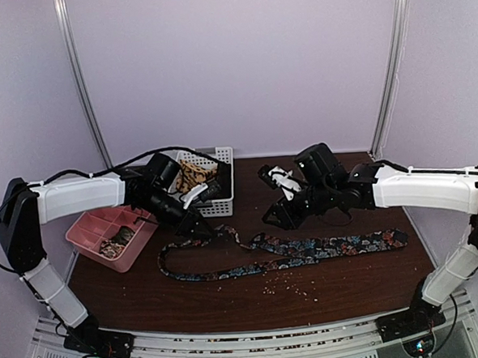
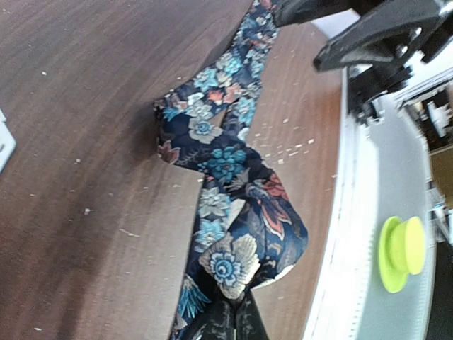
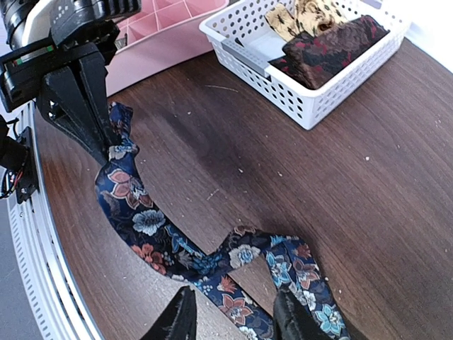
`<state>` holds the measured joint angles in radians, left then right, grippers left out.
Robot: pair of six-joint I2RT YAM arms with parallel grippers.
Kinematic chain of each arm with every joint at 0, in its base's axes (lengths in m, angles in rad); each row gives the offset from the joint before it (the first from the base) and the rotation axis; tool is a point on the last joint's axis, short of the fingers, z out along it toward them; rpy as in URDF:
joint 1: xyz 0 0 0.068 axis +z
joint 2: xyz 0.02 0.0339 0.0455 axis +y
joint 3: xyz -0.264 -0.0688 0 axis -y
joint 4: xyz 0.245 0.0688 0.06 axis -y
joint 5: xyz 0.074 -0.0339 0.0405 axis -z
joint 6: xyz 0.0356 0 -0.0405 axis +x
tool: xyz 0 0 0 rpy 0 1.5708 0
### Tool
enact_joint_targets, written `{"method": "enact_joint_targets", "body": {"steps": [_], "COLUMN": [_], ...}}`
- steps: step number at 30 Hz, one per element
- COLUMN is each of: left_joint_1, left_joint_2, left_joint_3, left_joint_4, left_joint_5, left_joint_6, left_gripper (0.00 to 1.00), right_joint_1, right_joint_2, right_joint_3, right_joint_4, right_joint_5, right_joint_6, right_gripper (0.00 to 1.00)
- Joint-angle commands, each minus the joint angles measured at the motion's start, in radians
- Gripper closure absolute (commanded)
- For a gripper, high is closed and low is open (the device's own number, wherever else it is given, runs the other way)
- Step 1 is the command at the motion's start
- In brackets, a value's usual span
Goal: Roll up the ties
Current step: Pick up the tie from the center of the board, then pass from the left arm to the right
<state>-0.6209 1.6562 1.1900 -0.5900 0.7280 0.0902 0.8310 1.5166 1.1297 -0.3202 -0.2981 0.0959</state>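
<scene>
The flower tie lies long and wavy across the table, in front of both arms. It makes a loop on the left, near the tray, and its wide end points to the right.

The left gripper is closed tight. It pinches the cloth near the left end of the tie, and the cloth bunches into a fold there. The right gripper hangs high over the middle of the tie with its fingers apart. It holds nothing. Its tips do not touch the table.

The tan tie and the dark tie sit in the basket at the back, well apart from the flower tie.

I think no roll has begun yet, and a few things could go wrong. The tie is bent and twisted, so a roll started now could come out crooked or lopsided. The cloth looks smooth, so it could slip out of the left pinch if the arm pulls hard. The right gripper could close on two layers where the tie folds over itself, and that would make a lump. The two grippers are near each other, so a big turn could make them bump. Crumbs lie just beside the tie and could get rolled up inside.
</scene>
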Motion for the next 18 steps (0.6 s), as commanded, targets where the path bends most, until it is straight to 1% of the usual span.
{"method": "enact_joint_targets", "body": {"steps": [1, 7, 12, 15, 18], "left_joint_1": [0.025, 0.045, 0.045, 0.046, 0.045], "left_joint_2": [-0.023, -0.028, 0.007, 0.018, 0.023], "left_joint_3": [0.034, 0.026, 0.031, 0.019, 0.009], "left_joint_4": [0.032, 0.085, 0.103, 0.139, 0.172], "left_joint_5": [0.152, 0.217, 0.242, 0.279, 0.313], "left_joint_6": [-0.082, -0.181, -0.229, -0.259, -0.284], "left_gripper": [1.00, 1.00, 1.00, 1.00, 1.00], "right_joint_1": [0.020, 0.107, 0.170, 0.188, 0.203], "right_joint_2": [0.035, 0.081, 0.098, 0.125, 0.160], "right_joint_3": [0.052, 0.093, 0.120, 0.147, 0.176], "right_joint_4": [0.064, 0.126, 0.164, 0.154, 0.125], "right_joint_5": [-0.038, 0.007, 0.092, 0.130, 0.172], "right_joint_6": [-0.008, -0.058, -0.104, -0.140, -0.179], "right_gripper": [0.61, 0.60, 0.59, 0.59, 0.60]}}
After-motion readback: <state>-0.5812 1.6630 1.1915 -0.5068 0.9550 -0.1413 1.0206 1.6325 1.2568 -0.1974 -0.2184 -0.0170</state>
